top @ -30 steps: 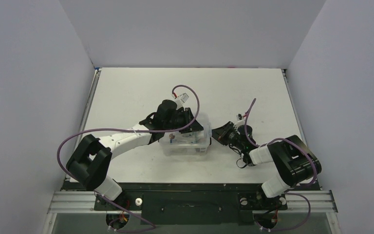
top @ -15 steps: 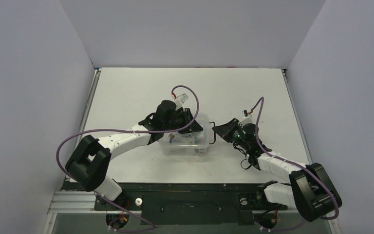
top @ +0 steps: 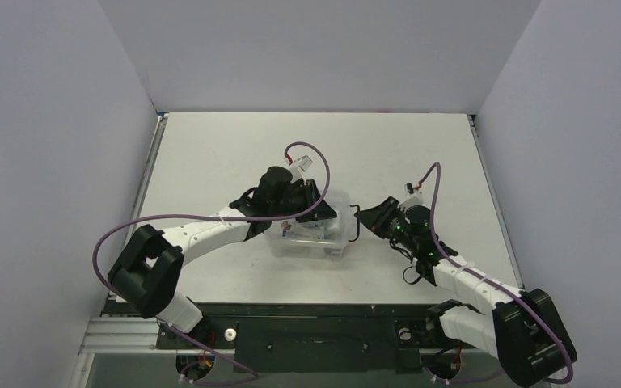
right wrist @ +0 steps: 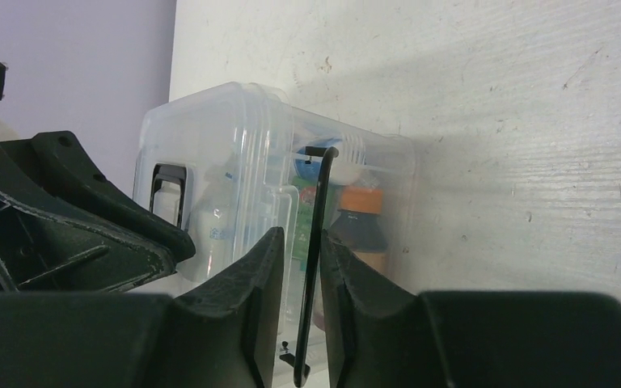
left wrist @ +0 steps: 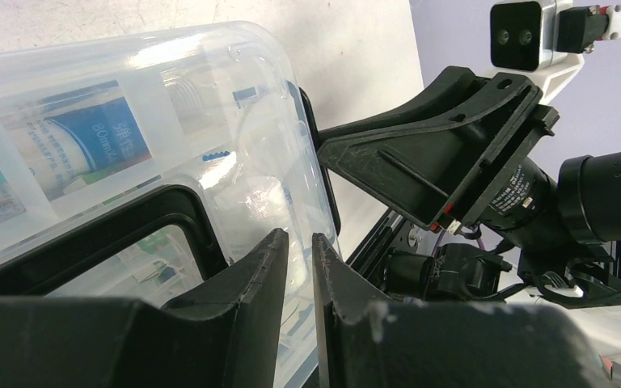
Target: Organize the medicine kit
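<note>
The left arm (top: pixel 202 234) rises from its base at the near edge of the bench (top: pixel 210 145), its black elbow joint folded out toward the left edge. Its white forearm runs to the right and away, toward the middle of the bench. The left gripper (left wrist: pixel 299 238) has its fingers close together, with only a thin slit between them. The right arm (top: pixel 461 279) lies low, its elbow by the near right corner and its forearm stretched leftward and away. The right gripper (right wrist: pixel 301 242) points left toward the left gripper, near it but apart, its fingers parted by a narrow slit; whether either gripper pinches anything cannot be told
</note>
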Robot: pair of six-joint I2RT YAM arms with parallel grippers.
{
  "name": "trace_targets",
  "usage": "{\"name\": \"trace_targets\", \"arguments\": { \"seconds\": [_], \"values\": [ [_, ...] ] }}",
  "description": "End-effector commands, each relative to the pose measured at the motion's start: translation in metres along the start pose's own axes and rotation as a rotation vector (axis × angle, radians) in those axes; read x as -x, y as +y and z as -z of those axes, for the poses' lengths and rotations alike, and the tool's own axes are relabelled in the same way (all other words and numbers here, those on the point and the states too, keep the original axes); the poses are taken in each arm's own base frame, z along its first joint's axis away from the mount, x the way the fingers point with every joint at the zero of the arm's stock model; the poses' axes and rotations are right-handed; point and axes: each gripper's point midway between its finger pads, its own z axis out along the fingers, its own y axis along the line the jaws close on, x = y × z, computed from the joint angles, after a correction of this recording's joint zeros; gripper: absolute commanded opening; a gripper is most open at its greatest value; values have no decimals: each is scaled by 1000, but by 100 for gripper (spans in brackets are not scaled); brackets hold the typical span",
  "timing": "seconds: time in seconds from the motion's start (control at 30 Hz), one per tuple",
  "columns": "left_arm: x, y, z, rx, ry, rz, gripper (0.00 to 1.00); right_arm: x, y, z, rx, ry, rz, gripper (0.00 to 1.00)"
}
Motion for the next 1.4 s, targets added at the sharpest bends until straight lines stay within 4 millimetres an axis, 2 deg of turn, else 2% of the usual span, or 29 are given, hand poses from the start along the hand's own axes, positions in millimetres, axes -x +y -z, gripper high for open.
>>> {"name": "trace_targets", "arguments": {
  "seconds": [0.0,0.67,1.07,1.37],
  "values": [
    [-37,59,6,190,107,47,18,23,28,2,58,-78,38,22],
    [-39,60,9,187,105,46,17,16,56,3,103,-71,74,25],
    [-46,65,9,198,120,54,17,17,64,8,94,-75,101,25],
    [-44,63,7,175,106,41,17,11,72,5,105,-65,108,25]
  ]
}}
